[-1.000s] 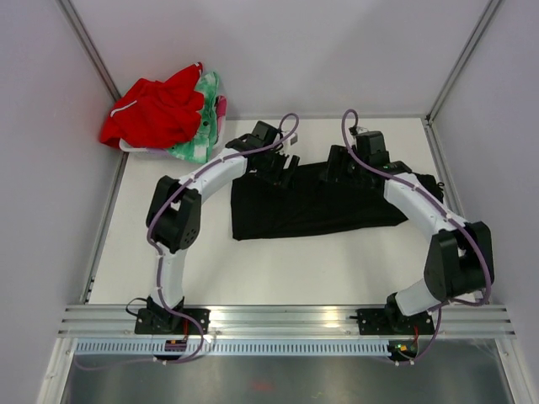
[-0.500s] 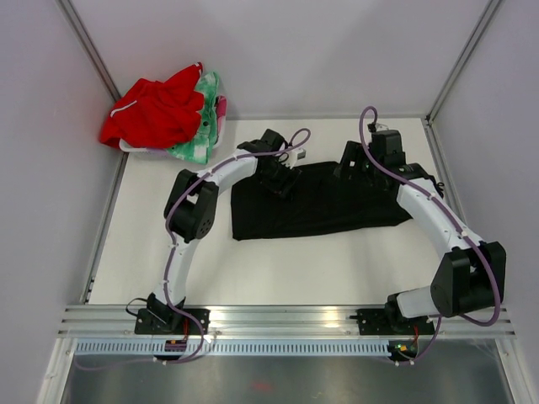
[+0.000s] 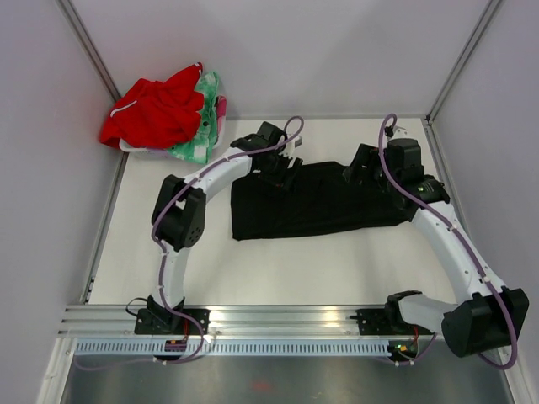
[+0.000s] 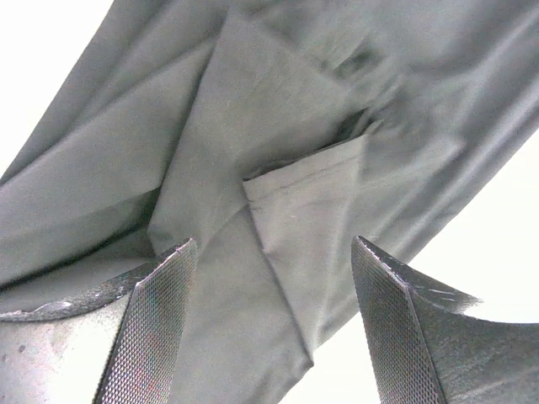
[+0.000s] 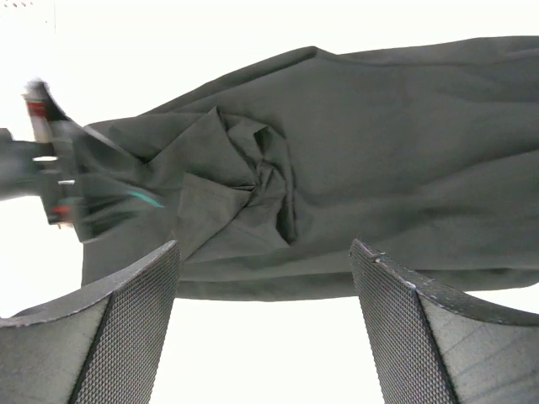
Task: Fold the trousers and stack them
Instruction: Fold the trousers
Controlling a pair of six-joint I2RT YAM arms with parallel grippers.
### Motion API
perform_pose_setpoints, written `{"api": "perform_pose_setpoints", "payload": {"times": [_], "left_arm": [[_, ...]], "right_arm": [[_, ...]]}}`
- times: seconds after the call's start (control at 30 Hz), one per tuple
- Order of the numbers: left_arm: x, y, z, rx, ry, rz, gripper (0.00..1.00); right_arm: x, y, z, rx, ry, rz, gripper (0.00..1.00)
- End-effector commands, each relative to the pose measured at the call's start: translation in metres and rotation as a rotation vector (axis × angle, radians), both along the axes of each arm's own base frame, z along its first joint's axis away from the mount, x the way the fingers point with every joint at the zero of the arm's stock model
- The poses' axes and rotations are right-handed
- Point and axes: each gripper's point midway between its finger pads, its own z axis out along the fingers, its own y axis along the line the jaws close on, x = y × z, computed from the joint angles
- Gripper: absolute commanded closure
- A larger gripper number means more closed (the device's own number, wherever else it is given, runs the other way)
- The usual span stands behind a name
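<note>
White bench (image 3: 295, 269), pale walls on three sides. The trousers (image 3: 320, 206) lie flat on it as one long black band, running from below the left claw (image 3: 282, 174) across to below the right claw (image 3: 358, 172) and a little past it on the outer side. Left claw: fingers (image 4: 156, 328) spread wide, nothing pinched. Directly ahead of its tips is a small turned-over flap with a stitched hem edge, with creased cloth beyond it. Right claw: fingers (image 5: 396, 328) also spread wide, nothing pinched. Ahead of its tips is a bunched knot of folds, with smoother cloth off to the side. Neither claw touches the fabric. The red garment (image 3: 156, 109) is heaped well apart from the left claw, out to its far left. The green-and-pink cloth (image 3: 202, 126) touches that heap on the claw's side.
</note>
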Motion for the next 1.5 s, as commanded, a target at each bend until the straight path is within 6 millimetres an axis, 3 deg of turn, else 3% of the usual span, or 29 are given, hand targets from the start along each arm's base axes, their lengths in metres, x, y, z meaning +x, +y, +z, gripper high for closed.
{"api": "perform_pose_setpoints", "payload": {"times": [0.0,0.07,0.17,0.27,0.33,0.37,0.47,0.6,0.93,1.03,1.13,1.23,1.27,1.33,1.47], "left_arm": [[0.005,-0.005,0.07,-0.115,-0.113,0.09,0.2],[-0.001,-0.005,0.082,-0.131,-0.136,0.103,0.2],[-0.015,-0.004,0.076,-0.133,-0.115,0.129,0.2],[-0.032,-0.008,0.054,-0.13,-0.077,0.124,0.21],[-0.035,-0.014,0.045,-0.13,-0.07,0.122,0.22],[-0.036,-0.015,0.032,-0.113,-0.047,0.127,0.22],[-0.034,-0.013,0.004,-0.063,-0.029,0.171,0.23],[-0.026,-0.016,-0.017,-0.053,-0.028,0.186,0.24],[-0.003,-0.035,-0.037,-0.058,-0.05,0.153,0.28],[-0.004,-0.037,-0.035,-0.073,-0.046,0.151,0.38],[-0.009,-0.036,-0.023,-0.115,-0.064,0.146,0.55],[-0.019,-0.045,-0.012,-0.186,-0.063,0.115,0.77],[-0.022,-0.046,-0.006,-0.194,-0.067,0.107,0.94],[-0.033,-0.047,-0.004,-0.177,-0.078,0.09,0.98],[-0.052,-0.053,0.029,-0.208,-0.155,0.068,0.98]], "right_arm": [[-0.013,-0.015,0.008,-0.055,-0.023,-0.033,0.12],[-0.018,-0.015,0.012,-0.045,-0.046,-0.026,0.1],[-0.025,-0.007,0.013,-0.014,-0.048,0.009,0.1],[-0.027,-0.005,0.009,-0.005,-0.045,0.022,0.09],[-0.026,-0.004,0.007,-0.003,-0.048,0.024,0.09],[-0.025,-0.003,0.006,0.0,-0.049,0.028,0.09],[-0.019,-0.001,0.005,0.004,-0.05,0.036,0.08],[-0.011,0.003,0.006,0.005,-0.052,0.049,0.08],[-0.008,0.007,0.008,0.023,-0.083,0.065,0.07],[-0.005,0.003,0.003,-0.006,-0.067,0.056,0.07],[-0.001,-0.005,-0.007,-0.037,-0.045,0.02,0.07],[0.002,-0.015,-0.017,-0.021,-0.022,-0.036,0.06],[0.002,-0.016,-0.022,-0.012,-0.009,-0.043,0.06],[0.004,-0.023,-0.026,0.007,-0.002,-0.077,0.06],[0.007,-0.029,-0.035,0.021,0.013,-0.097,0.06]]}}
